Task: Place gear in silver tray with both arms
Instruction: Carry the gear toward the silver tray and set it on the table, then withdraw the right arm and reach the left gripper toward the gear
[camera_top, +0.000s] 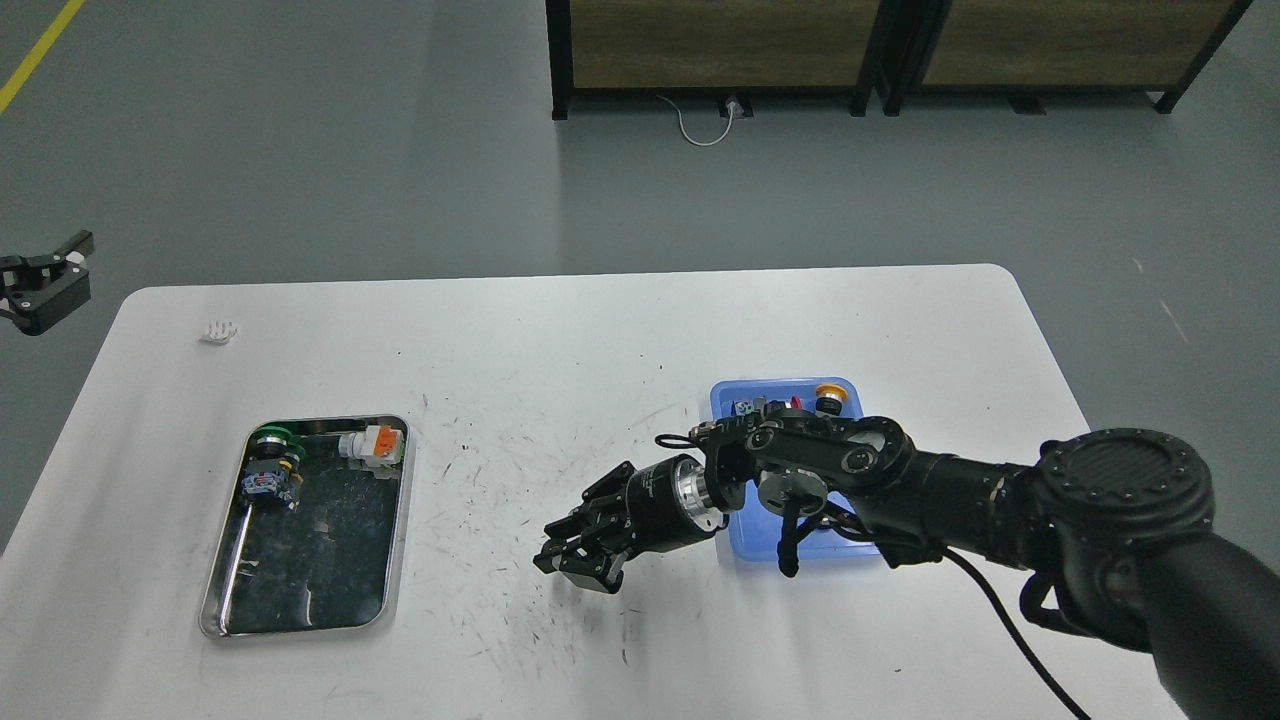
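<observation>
While two parts already lie in the silver tray (225, 585), well to the left of the right gripper (578, 556), the job looks partly done. That gripper is down at the bare table (560, 330) top, just left of the blue tray (735, 545); fingers too dark to tell if anything is clamped. Left gripper (45, 285): far off at the table's left edge, fingers apart, empty.

Count:
- silver tray: one green-capped push-button (272, 466), one orange-and-white part (372, 446)
- blue tray: a yellow-capped button (829, 397), a few more half hidden

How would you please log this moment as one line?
right pincer: down at table top, between trays | left pincer: off table | silver tray: two parts
</observation>
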